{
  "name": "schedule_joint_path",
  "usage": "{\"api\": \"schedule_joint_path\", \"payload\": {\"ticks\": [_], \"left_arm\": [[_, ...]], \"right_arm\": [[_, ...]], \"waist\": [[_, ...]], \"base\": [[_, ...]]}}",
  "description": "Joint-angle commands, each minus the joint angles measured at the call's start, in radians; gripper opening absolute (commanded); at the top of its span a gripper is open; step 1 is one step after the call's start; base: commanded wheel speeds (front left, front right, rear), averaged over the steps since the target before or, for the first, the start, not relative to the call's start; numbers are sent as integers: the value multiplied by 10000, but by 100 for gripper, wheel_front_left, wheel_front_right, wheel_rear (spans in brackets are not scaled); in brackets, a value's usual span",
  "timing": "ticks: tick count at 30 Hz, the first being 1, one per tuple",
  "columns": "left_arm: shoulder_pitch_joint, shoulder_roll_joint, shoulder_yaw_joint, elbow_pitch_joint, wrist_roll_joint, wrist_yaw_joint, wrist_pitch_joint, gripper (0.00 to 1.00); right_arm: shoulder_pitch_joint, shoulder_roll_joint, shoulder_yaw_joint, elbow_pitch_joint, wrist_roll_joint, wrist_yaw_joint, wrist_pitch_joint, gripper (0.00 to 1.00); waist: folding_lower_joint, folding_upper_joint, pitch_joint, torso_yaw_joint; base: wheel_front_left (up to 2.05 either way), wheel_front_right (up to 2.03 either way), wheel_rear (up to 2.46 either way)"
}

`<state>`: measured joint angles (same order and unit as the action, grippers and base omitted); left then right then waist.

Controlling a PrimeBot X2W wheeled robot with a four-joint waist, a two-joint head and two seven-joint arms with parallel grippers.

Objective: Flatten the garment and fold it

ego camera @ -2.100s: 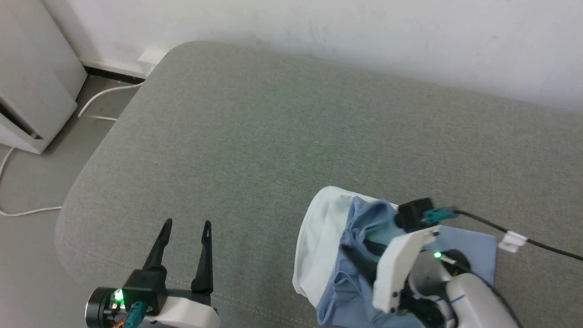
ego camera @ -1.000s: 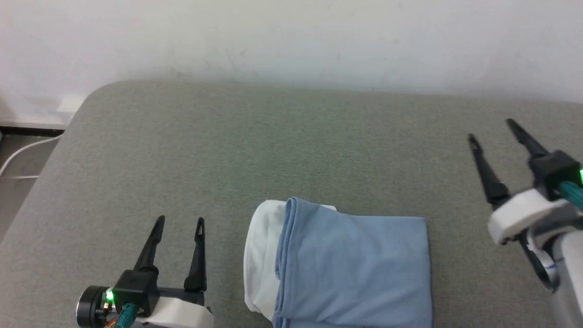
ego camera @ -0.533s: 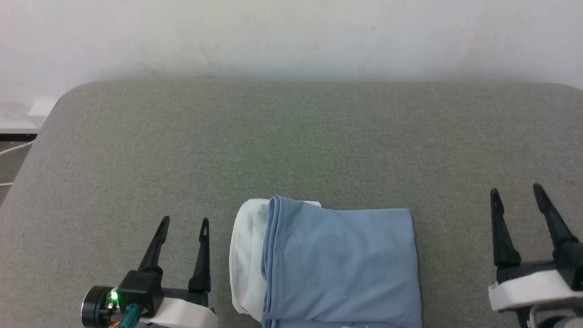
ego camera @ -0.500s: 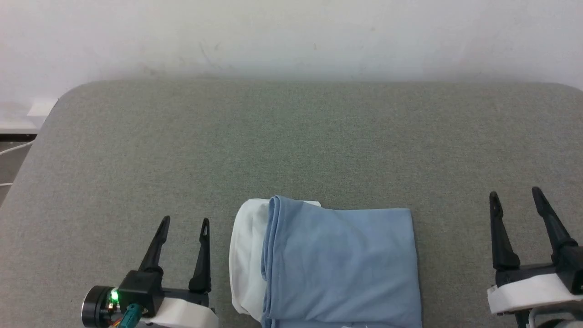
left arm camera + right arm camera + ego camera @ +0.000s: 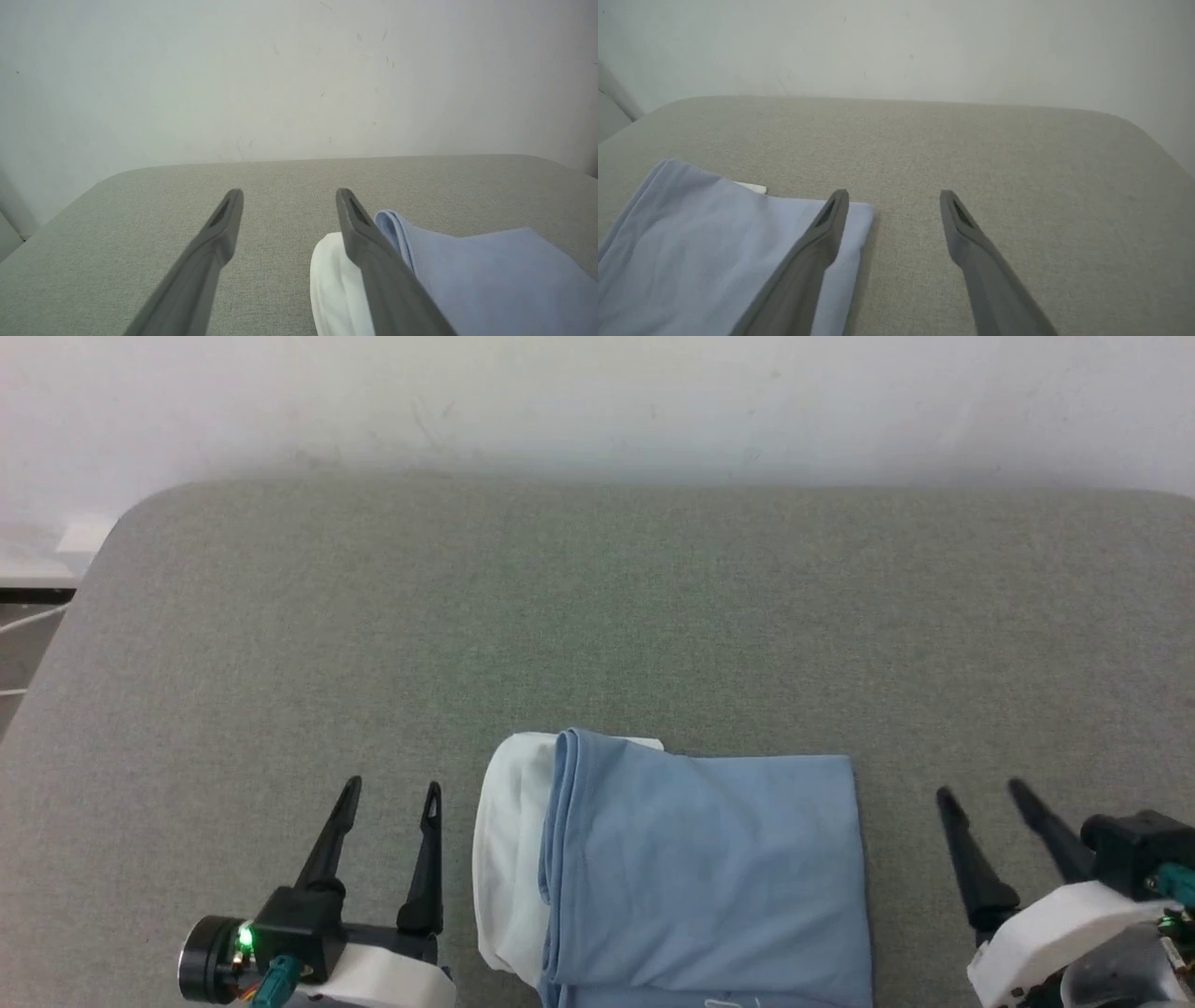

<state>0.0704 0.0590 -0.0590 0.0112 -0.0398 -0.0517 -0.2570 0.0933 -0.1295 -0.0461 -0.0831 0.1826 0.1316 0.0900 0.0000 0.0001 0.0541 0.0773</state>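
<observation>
Between your left hand [image 5: 392, 785] and right hand [image 5: 980, 790], both wide and empty, the garment [image 5: 700, 868] lies folded on the surface [image 5: 597, 616], likely soft and limp, so grip a doubled edge to move it.

I've got the grey fabric surface [image 5: 597, 607] with the folded light blue garment [image 5: 709, 877] lying flat on it, between my left tool [image 5: 392, 786] and right tool [image 5: 980, 790], its white part just beside the left one.
</observation>
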Motion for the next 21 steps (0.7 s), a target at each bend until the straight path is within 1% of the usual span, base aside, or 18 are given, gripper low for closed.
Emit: {"api": "schedule_joint_path", "payload": {"ticks": [1, 3, 6, 7, 10, 14, 16, 21], "left_arm": [[-214, -46, -12, 13, 17, -44, -47, 100], [-263, -49, -20, 24, 18, -60, -47, 100], [-389, -53, -77, 44, 25, -91, -47, 100], [-389, -53, -77, 44, 25, -91, -47, 100], [-534, -59, -187, 60, 49, -103, -47, 100], [-715, -66, -319, 92, 64, -91, -47, 100], [-799, -68, -356, 122, 64, -84, -47, 100], [-959, -73, -436, 160, 74, -66, -47, 100]], "right_arm": [[88, -252, 184, -26, 918, -9, 776, 100], [64, -753, 552, -111, 1968, -9, 1915, 100], [-60, -1124, 747, -162, 3586, -9, 3253, 100], [-60, -1124, 747, -162, 3586, -9, 3253, 100], [-316, -1334, 777, 87, 4603, -9, 4150, 100], [-807, -1393, 873, 789, 5091, -9, 4747, 100], [-1070, -1442, 1026, 1229, 5002, -9, 4849, 100], [-1548, -1303, 1548, 2350, 4862, -9, 4853, 100]], "waist": [[0, -1, 187, 86], [0, -1, 335, 160], [0, -1, 586, 339], [0, -1, 586, 339], [0, -1, 844, 563], [0, -1, 1144, 897], [0, -1, 1270, 1074], [0, -1, 1419, 1495]], "base": [[0, 0, 0], [0, 0, 0], [0, 0, 0], [0, 0, 0], [0, 0, 0], [0, 0, 0], [0, 0, 0], [0, 0, 0]]}}
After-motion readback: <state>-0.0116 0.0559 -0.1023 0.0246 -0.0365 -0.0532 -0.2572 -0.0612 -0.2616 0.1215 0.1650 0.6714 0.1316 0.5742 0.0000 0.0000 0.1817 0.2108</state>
